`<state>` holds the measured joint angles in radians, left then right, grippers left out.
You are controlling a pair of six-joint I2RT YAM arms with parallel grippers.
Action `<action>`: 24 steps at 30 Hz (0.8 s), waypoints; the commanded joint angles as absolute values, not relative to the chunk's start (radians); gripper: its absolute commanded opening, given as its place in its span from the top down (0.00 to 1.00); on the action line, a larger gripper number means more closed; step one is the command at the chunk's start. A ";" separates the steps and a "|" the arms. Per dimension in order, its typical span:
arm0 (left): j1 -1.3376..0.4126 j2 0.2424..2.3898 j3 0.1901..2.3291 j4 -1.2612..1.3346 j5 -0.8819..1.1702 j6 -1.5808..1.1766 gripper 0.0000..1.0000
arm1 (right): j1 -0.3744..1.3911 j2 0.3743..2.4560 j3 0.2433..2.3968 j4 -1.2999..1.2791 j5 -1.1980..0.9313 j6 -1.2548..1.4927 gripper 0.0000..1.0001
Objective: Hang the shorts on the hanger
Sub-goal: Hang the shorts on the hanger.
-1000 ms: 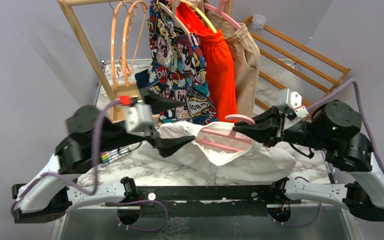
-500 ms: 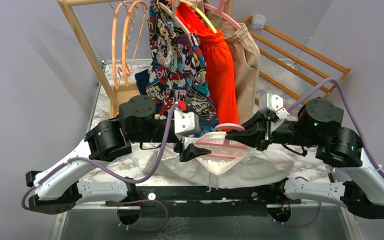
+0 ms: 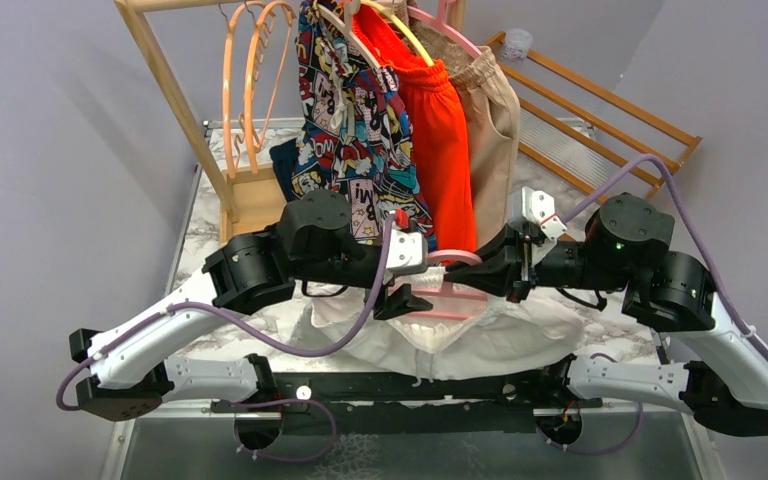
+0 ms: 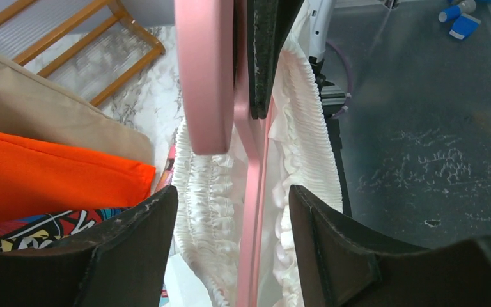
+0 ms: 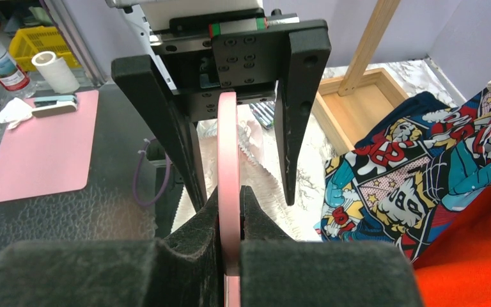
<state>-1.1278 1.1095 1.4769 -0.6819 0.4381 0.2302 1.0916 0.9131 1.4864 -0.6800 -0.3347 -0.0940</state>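
The white shorts (image 3: 480, 335) hang from the pink hanger over the table's near middle. Their gathered waistband (image 4: 204, 204) shows in the left wrist view on both sides of the pink hanger (image 4: 252, 211). My right gripper (image 3: 477, 272) is shut on the hanger (image 3: 450, 292) near its hook and holds it with its lower bars inside the shorts' waistband. In the right wrist view the gripper (image 5: 230, 211) pinches the hanger (image 5: 228, 141) edge-on. My left gripper (image 3: 408, 296) is open, and its jaws (image 4: 231, 192) straddle the hanger's bar without touching it. Its fingers (image 5: 161, 121) face the right wrist camera.
A wooden rack at the back holds orange hangers (image 3: 250, 80), comic-print shorts (image 3: 355, 130), orange-red shorts (image 3: 442, 135) and a beige garment (image 3: 492, 120). A wooden box (image 3: 257, 200) sits at its foot. A slatted wooden frame (image 3: 600, 110) leans at back right.
My left arm has swung right to the hanger, and its open jaws now sit around the bar. My right gripper has carried the hanger a little left.
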 commanded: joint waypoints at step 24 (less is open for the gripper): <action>-1.130 1.027 1.358 -0.578 0.284 0.256 1.00 | 1.093 0.923 1.486 -0.604 -0.334 -0.085 0.51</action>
<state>-1.1343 1.0836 1.3647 -0.6540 0.3981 0.2478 1.0904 0.9340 1.4647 -0.6453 -0.3458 -0.0864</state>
